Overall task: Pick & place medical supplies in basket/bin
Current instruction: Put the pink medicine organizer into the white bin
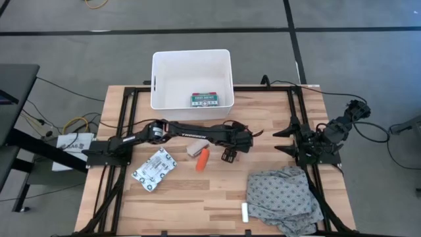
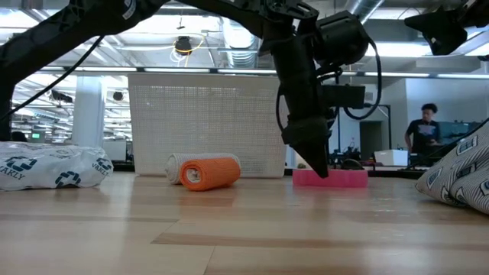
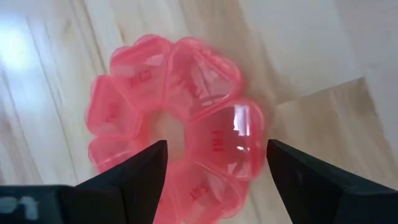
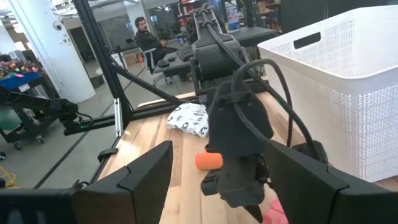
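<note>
The pink round roll (image 3: 180, 124) is a ring of clear pink lobes lying flat on the table, also seen in the low view (image 2: 340, 179). My left gripper (image 3: 214, 168) (image 1: 230, 155) points down over it, open; one finger stands over the ring's middle hole and the other outside its rim. The beige bandage roll (image 1: 195, 149) and the orange tube (image 1: 202, 159) lie just left of it. The flat white printed packet (image 1: 154, 170) and the small white tube (image 1: 245, 212) lie nearer. The green-and-white box (image 1: 204, 100) sits inside the white bin (image 1: 158, 72). My right gripper (image 4: 221, 186) (image 1: 284, 142) waits open at the right. My left gripper comes at the pink ring from above, pointing down, with its fingertips (image 2: 317, 169) low beside the ring's near side (image 3: 211, 143). Whether either finger touches the ring I cannot tell.
The large grey patterned cloth (image 1: 283, 192) lies bunched at the near right of the table. The bin stands at the far edge, behind the left gripper. Bare wood (image 1: 210, 191) shows between the packet and the cloth. A person (image 2: 422, 130) is in the room beyond.
</note>
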`<state>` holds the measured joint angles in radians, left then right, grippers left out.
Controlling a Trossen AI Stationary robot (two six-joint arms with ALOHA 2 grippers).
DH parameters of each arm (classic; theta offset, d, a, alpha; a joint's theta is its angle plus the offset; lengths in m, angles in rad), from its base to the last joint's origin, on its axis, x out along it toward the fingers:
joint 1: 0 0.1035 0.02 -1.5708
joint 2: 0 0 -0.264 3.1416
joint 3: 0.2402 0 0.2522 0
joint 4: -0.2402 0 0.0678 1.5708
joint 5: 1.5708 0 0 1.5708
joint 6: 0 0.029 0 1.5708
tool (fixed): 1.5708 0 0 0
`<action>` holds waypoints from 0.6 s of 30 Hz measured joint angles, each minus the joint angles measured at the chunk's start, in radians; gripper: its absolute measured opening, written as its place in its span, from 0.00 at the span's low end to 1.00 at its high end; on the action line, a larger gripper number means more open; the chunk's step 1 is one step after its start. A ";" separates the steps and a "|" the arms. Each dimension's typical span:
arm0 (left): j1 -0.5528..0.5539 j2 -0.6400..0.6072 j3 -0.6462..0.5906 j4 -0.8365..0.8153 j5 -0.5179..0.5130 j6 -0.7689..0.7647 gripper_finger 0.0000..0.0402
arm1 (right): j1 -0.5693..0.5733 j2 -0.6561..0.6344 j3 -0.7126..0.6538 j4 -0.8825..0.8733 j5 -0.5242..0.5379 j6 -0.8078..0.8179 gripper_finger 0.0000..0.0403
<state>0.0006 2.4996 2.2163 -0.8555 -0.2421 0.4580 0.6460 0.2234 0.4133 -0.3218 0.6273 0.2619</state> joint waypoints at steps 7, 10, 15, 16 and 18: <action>0.028 0.003 -0.013 0.006 0.121 -0.048 0.66 | 0.000 0.000 0.000 -0.002 0.000 0.000 0.62; 0.037 0.006 -0.015 0.008 0.127 -0.050 0.66 | 0.000 0.000 0.000 -0.007 0.000 0.000 0.62; 0.053 0.026 -0.014 0.030 0.135 -0.055 0.66 | 0.000 0.000 0.000 -0.008 0.000 0.000 0.62; 0.054 0.034 -0.013 0.035 0.141 -0.056 0.66 | 0.000 0.000 0.000 -0.007 0.000 0.001 0.62; 0.056 0.041 -0.012 0.039 0.156 -0.043 0.66 | 0.000 0.000 0.000 -0.008 0.000 0.001 0.62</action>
<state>0.0563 2.5404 2.2047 -0.8167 -0.0857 0.4151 0.6456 0.2233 0.4133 -0.3298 0.6273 0.2626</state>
